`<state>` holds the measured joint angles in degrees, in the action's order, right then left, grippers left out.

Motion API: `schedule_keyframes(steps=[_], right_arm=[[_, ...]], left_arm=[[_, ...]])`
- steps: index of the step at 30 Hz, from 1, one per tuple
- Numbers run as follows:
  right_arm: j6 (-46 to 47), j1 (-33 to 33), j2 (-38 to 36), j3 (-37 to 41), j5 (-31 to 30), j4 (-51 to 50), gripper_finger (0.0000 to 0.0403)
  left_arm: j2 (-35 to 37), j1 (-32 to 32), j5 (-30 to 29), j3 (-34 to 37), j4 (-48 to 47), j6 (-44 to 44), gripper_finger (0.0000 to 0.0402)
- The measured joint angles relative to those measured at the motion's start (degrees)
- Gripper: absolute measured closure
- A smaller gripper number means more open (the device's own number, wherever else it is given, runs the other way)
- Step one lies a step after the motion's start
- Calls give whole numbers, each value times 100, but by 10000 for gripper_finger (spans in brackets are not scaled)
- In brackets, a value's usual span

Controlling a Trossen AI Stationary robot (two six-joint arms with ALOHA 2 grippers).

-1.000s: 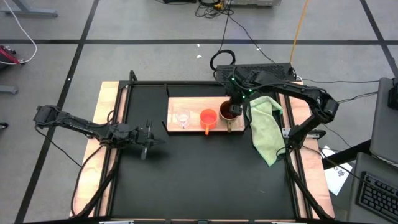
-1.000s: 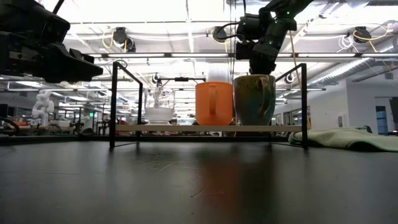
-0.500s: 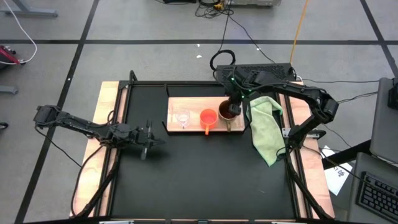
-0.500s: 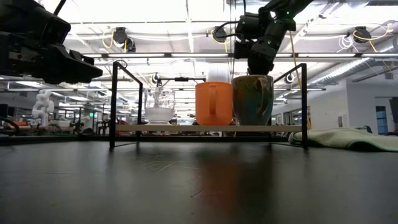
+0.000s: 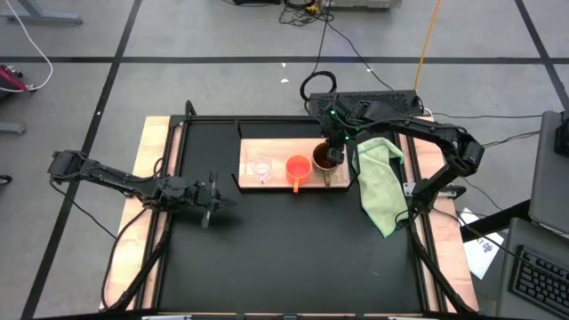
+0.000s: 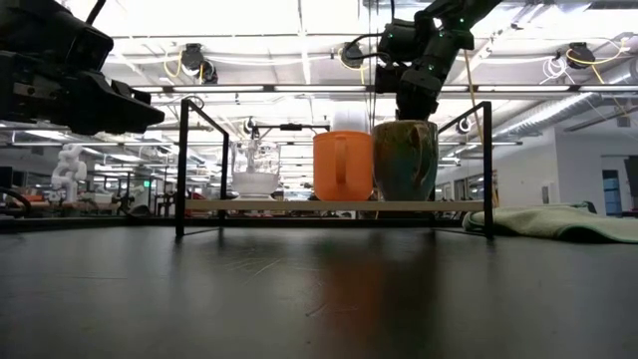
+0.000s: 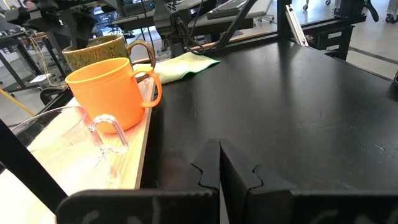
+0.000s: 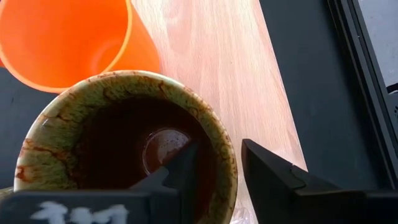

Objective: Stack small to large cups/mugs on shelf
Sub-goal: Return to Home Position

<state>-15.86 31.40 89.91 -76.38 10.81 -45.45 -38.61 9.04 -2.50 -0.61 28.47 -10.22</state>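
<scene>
The shelf (image 5: 276, 149) holds all three, brown mug (image 8: 124, 124) beneath the right claw (image 8: 219, 149) (fingers (image 8: 267, 177) parted astride its rim); only retreat seems left.

High: looking straight down on the whole table (image 5: 293, 258).
Low: looking level from tabletop height at the shelf (image 6: 299, 205).
Left wrist: looking along the shelf from nearby.
Right wrist: peering closely down into the brown mug (image 8: 93, 143).
Shared: all are showing the orange mug (image 7: 112, 90).
</scene>
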Motion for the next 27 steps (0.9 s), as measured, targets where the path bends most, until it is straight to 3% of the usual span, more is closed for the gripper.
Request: schedule_keyframes(steps=[14, 27], right_arm=[[-2, 0, -182, 4, 0, -54, 275], [165, -51, -953, 4, -2, -147, 275]], left_arm=[[0, 0, 0, -1, 2, 0, 398], [1, 0, -2, -1, 110, -1, 398]])
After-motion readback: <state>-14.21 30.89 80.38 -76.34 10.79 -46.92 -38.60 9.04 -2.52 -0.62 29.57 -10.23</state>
